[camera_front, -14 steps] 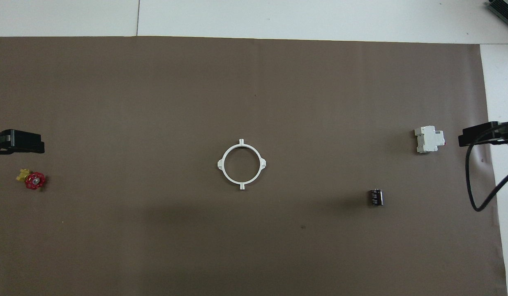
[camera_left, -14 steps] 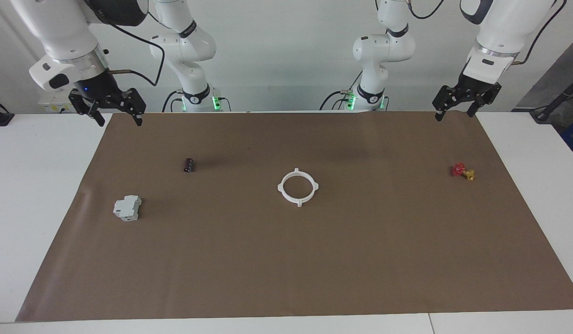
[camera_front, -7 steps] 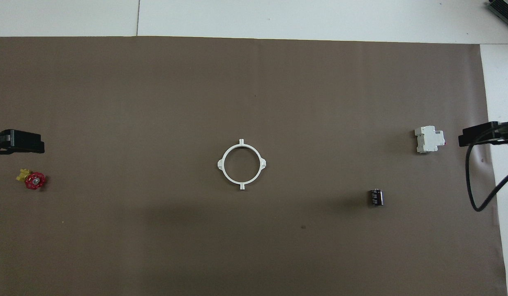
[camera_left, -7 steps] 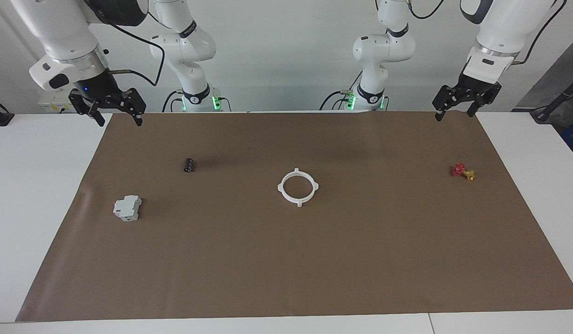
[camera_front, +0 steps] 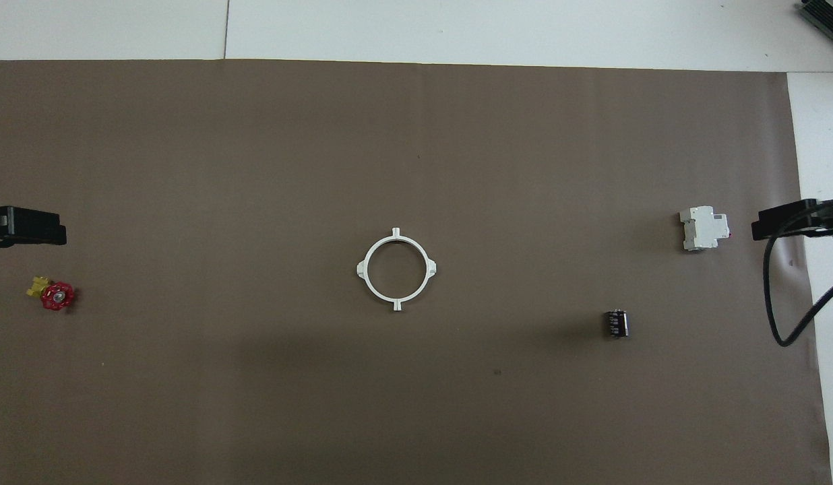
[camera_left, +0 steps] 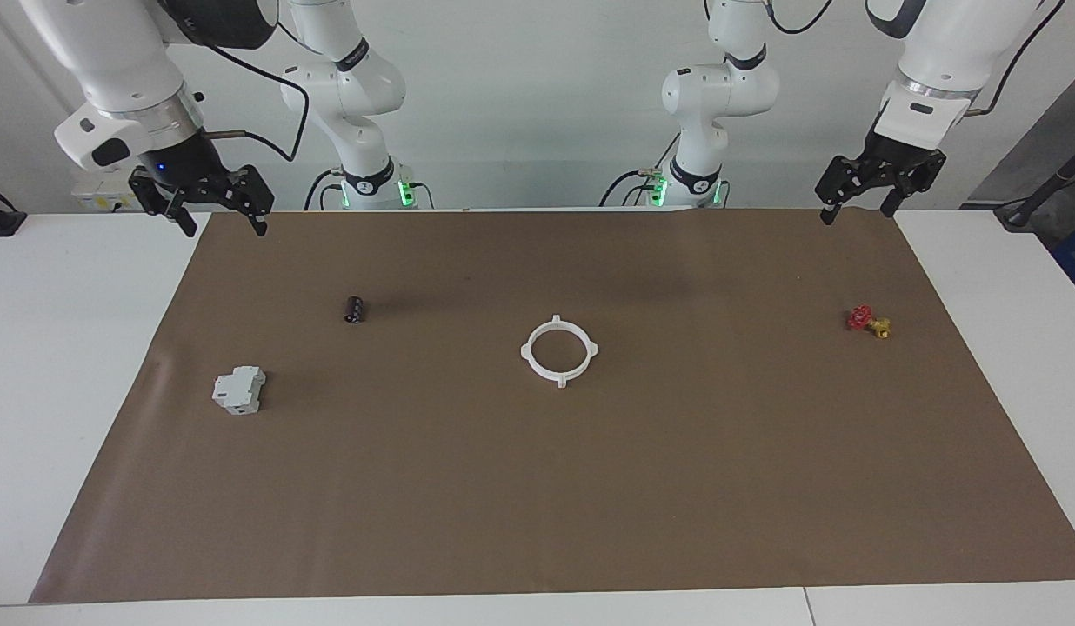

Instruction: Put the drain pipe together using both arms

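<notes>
The drain pipe [camera_left: 559, 377] lies flat in the middle of the brown mat as one closed white ring [camera_front: 395, 301] with four small nubs. Neither gripper touches it. My left gripper [camera_left: 855, 213] hangs open and empty over the mat's short edge at the left arm's end, and one of its fingers [camera_front: 36, 228] shows at the overhead view's edge. My right gripper [camera_left: 224, 228] hangs open and empty over the mat's short edge at the right arm's end. One of the right gripper's fingers [camera_front: 787, 222] juts into the overhead view.
A grey-white boxy block [camera_left: 239, 389] [camera_front: 705, 229] and a small black cylinder [camera_left: 355, 309] [camera_front: 616, 323] lie toward the right arm's end. A red-and-yellow valve [camera_left: 868, 321] [camera_front: 52, 294] lies toward the left arm's end. A black cable [camera_front: 770, 296] loops below the right gripper.
My left gripper has lifted slightly. The right gripper and the ring have not moved.
</notes>
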Robot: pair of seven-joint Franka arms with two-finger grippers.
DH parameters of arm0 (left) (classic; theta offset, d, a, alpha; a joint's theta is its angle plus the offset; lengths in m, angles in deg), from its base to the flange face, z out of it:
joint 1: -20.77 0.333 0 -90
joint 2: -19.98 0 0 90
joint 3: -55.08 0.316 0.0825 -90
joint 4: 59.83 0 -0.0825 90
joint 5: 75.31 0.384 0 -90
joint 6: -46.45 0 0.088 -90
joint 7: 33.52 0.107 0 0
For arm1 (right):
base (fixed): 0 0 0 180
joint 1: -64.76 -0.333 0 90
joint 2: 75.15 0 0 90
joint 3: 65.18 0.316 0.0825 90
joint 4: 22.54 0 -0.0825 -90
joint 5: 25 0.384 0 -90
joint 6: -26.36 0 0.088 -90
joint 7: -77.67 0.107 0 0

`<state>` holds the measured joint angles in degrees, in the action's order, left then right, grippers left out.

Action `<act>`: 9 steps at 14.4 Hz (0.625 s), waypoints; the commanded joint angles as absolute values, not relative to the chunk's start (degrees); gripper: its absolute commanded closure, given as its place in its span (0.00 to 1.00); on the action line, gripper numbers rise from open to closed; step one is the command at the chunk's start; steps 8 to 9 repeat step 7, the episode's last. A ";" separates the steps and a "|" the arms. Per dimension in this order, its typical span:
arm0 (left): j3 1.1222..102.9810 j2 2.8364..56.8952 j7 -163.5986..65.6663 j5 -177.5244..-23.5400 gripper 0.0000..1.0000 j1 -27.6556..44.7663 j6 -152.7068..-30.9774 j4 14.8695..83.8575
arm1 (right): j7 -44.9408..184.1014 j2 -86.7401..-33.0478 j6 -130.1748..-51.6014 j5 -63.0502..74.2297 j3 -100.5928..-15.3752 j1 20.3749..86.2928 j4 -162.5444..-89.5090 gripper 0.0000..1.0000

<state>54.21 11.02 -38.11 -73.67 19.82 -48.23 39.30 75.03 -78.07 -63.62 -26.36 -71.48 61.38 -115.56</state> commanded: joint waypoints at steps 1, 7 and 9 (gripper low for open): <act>54.46 11.19 -38.62 -74.69 0.00 19.81 -48.82 38.25 | 75.91 -77.70 -62.59 -25.44 -71.25 61.86 -114.91 0.00; 54.38 11.10 -38.62 -74.78 0.00 19.98 -48.99 38.43 | 75.91 -77.70 -62.59 -25.44 -71.25 61.86 -114.91 0.00; 54.38 11.10 -38.62 -74.78 0.00 19.98 -48.99 38.43 | 75.91 -77.70 -62.59 -25.44 -71.25 61.86 -114.91 0.00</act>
